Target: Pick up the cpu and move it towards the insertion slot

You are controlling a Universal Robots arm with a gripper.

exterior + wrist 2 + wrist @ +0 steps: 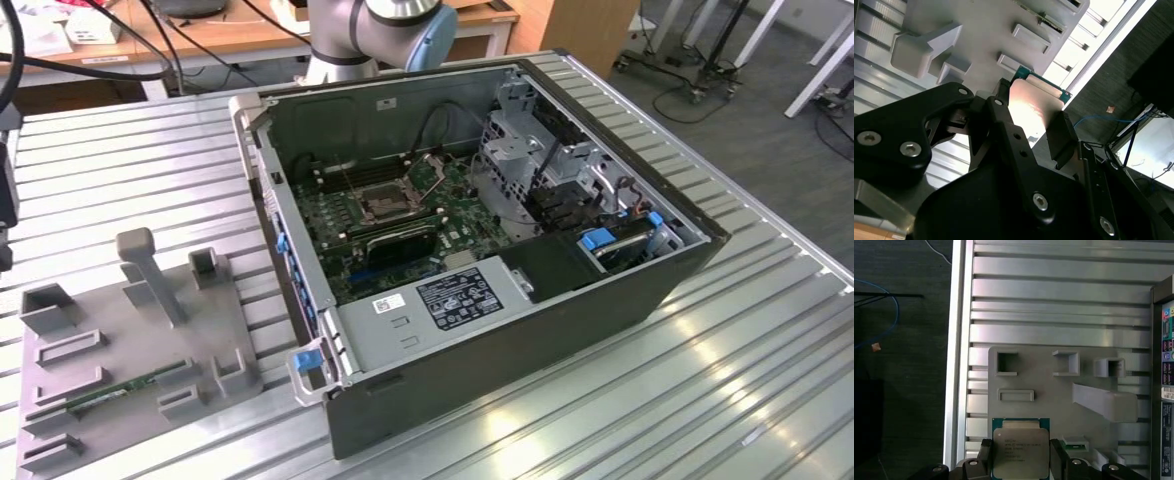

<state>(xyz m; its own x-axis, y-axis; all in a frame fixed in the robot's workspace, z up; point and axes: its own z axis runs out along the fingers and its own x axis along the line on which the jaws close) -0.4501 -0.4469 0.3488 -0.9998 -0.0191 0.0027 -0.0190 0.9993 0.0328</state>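
Note:
In both wrist views my gripper (1021, 461) (1030, 122) is shut on the cpu (1020, 440) (1035, 100), a flat square chip with a silvery top and a green rim. One black finger (985, 458) presses on each of two opposite edges. The chip hangs above the grey holder plate (1044, 395) (986, 30), near the table's edge. The insertion slot (383, 203), a square socket with a dark centre and a metal frame, lies on the green board inside the open computer case (534, 330). The arm's grey-blue joint (387, 25) shows behind the case.
The grey holder plate (134, 340) with raised posts and pockets lies on the ribbed metal table (747, 400), at the exterior view's left of the case. A thin green memory stick (114, 392) rests in it. Drive cages and cables (561, 180) fill the case's far side.

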